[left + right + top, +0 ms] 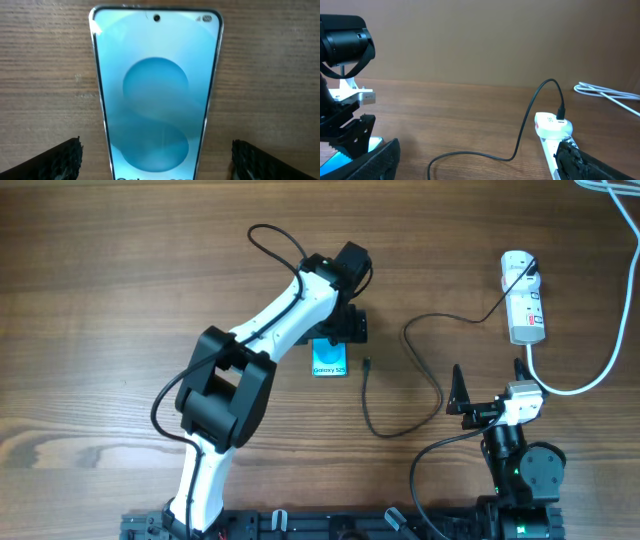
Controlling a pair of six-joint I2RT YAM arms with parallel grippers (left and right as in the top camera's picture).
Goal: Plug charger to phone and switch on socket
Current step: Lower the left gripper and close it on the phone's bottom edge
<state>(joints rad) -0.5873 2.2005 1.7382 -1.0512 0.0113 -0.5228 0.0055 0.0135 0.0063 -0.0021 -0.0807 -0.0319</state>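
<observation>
The wooden table (90, 290) shows in every view, and the phone (329, 360) lies flat near its middle, screen up, the "Galaxy" end towards the robot. The white left arm (270, 320) is the biggest thing on it. It slants in from the near edge left of the phone, and its wrist covers the phone's far half from overhead. The left gripper (157, 160) hangs over the phone with its jaws spread, one black finger (60, 160) on each side of the white edges and neither touching. The right arm (515, 450) sits well to the right of the phone, its gripper (489, 378) also released and empty. The thick white cord (600, 370) loops along the table's right edge, farthest from the phone. It joins the socket (524, 298), a white strip far to the phone's right and slightly beyond it. The charger (425, 350) has its white brick seemingly seated in the socket's far end, though the view is too small to be sure. Its thin cable runs back towards the phone, curls nearer the robot, and its connector tip rests just right of the phone, apart from it.
</observation>
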